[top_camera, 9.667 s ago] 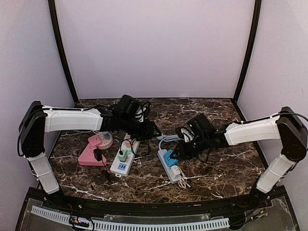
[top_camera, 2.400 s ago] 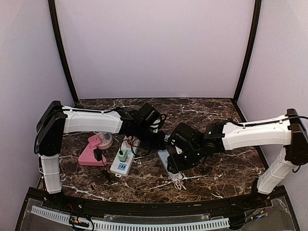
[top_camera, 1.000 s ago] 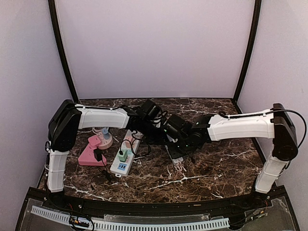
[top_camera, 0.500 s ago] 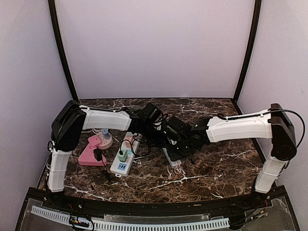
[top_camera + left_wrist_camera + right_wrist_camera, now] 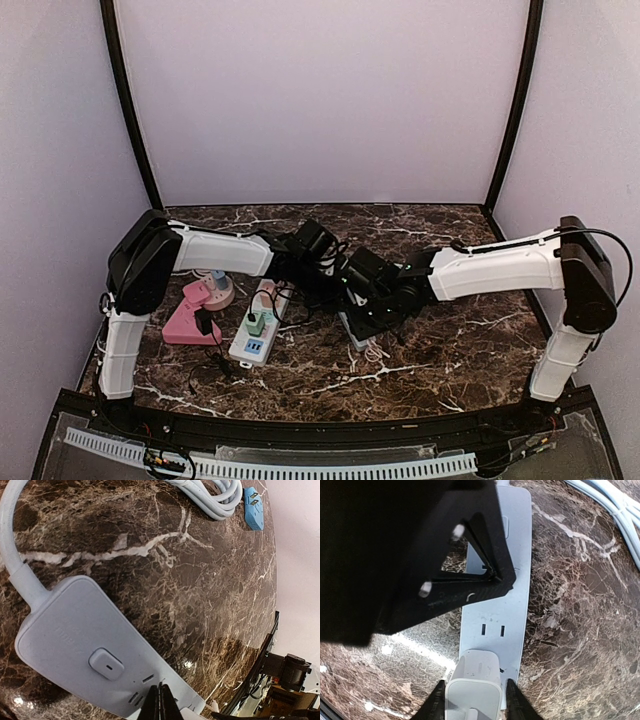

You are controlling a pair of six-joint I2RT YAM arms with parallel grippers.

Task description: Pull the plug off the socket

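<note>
My left gripper [image 5: 160, 704] is clenched, its tips pressing down on the pale power strip [image 5: 75, 635]. The strip's faint embossed lettering is too small to read. My right gripper [image 5: 473, 707] straddles the white plug [image 5: 472, 682], which sits in the strip's socket right beneath it. I cannot tell whether my fingers [image 5: 436, 704] squeeze it.
</note>
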